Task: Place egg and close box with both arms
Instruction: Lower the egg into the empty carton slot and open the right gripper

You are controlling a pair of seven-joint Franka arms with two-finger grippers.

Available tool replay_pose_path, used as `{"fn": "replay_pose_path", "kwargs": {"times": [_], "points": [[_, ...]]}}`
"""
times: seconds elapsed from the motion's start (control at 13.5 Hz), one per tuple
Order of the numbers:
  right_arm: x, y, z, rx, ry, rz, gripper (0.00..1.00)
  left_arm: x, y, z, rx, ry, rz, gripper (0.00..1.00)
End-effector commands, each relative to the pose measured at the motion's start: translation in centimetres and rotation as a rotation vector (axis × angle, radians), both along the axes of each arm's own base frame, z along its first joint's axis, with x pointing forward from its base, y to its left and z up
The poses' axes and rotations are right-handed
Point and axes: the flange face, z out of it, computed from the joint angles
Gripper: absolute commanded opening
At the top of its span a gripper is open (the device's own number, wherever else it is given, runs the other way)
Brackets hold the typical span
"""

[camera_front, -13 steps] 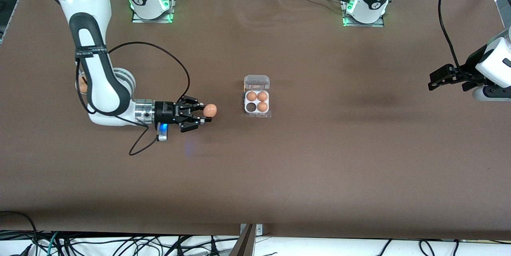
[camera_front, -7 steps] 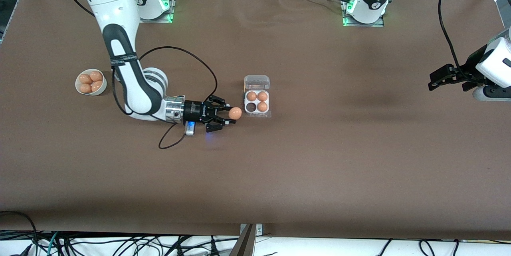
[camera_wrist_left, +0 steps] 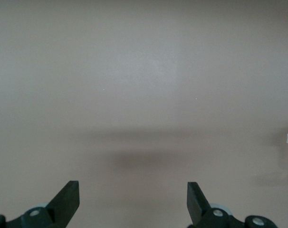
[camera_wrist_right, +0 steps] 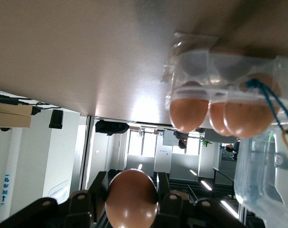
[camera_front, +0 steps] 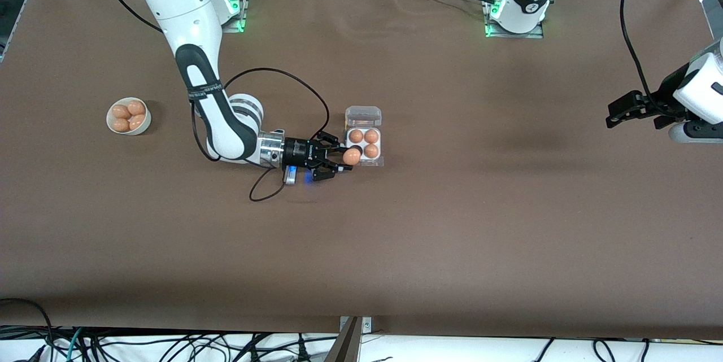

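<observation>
The right gripper clamps the egg over the open box's empty cell at its 7 o'clock corner, while the left gripper waits, fingers spread, above the table.

Egg over box edge

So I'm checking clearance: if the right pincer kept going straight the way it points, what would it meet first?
Probably the box: the right pincer holds the egg at the box's edge, over the empty cell, though its height above is unclear.
</observation>
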Motion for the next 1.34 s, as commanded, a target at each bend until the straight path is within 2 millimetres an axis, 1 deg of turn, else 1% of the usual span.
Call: {"fn": "replay_pose_path", "kwargs": {"times": [0.0, 0.15, 0.22, 0.52, 0.67, 0.89, 1.26], "points": [[-0.5, 1.3, -0.5, 0.016, -0.009, 0.0, 0.27, 0.0, 0.2, 0.7, 0.013, 0.002, 0.006, 1.0], [-1.1, 1.7, -1.2, 0.015, -0.016, 0.013, 0.27, 0.0, 0.2, 0.7, 0.013, 0.002, 0.006, 1.0], [-1.7, 2.4, -1.6, 0.017, -0.009, 0.027, 0.27, 0.0, 0.2, 0.7, 0.013, 0.002, 0.006, 1.0], [-3.0, 2.2, -2.8, -0.005, -0.007, 0.053, 0.28, 0.1, 0.2, 0.6, 0.014, 0.003, 0.006, 1.0], [-3.5, 2.0, -3.1, -0.044, -0.021, 0.113, 0.28, 0.1, 0.2, 0.6, 0.014, 0.003, 0.006, 1.0], [-3.6, 1.5, -3.7, -0.079, -0.021, 0.114, 0.28, 0.0, 0.2, 0.7, 0.014, 0.002, 0.006, 1.0], [-3.3, 1.4, -3.9, -0.093, -0.026, 0.117, 0.3, 0.2, 0.2, 0.5, 0.014, 0.006, 0.006, 1.0]]}}
